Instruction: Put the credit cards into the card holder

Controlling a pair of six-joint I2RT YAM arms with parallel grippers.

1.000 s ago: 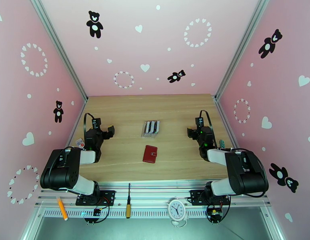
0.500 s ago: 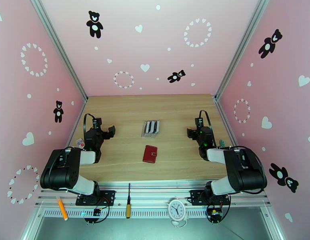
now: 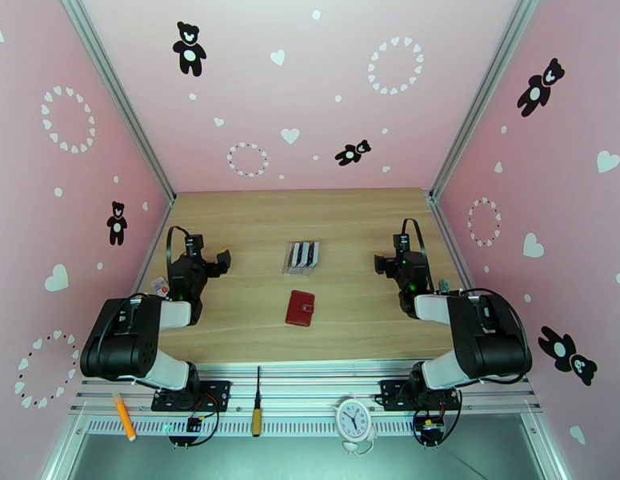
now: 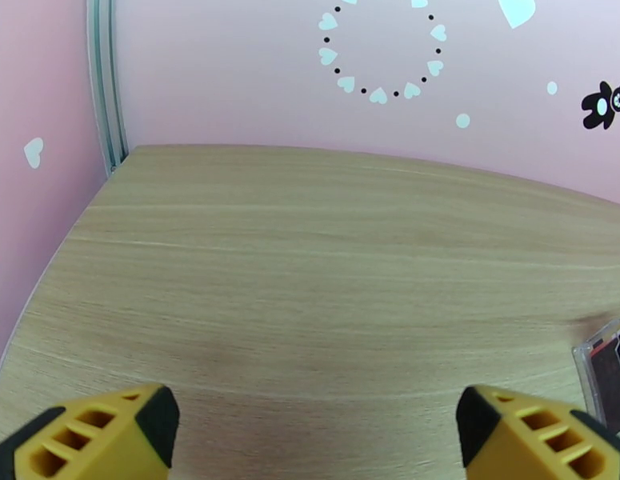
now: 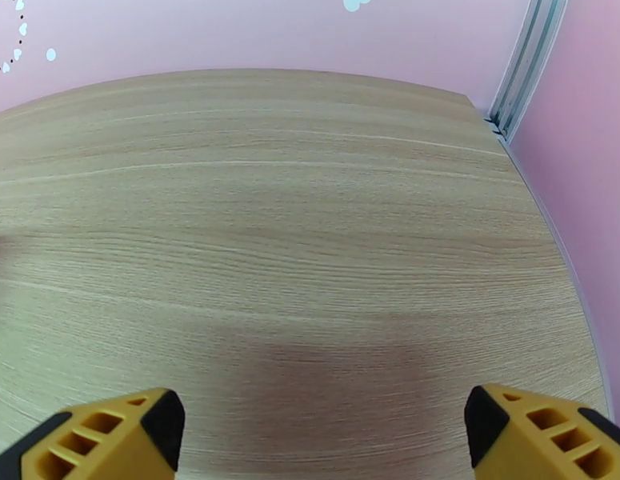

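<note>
Left fingers (image 4: 110,430) and right fingers (image 5: 534,426) both spread wide, empty, touching nothing. Closed card holder (image 3: 300,308) lies mid bench (image 3: 254,218), credit cards (image 3: 303,254) standing in clear rack (image 3: 289,270) just behind it. Looks like nothing started; next move: unsnap the holder, then pull a card

In the left wrist view, the right edge cuts off a clear rack (image 4: 604,370), so we see just one corner. From above, the credit cards (image 3: 303,254) standing in it are too small for us to count, perhaps three or four. The bottom edges crop the left gripper (image 4: 318,430) and right gripper (image 5: 318,430) to fingertips.
</note>
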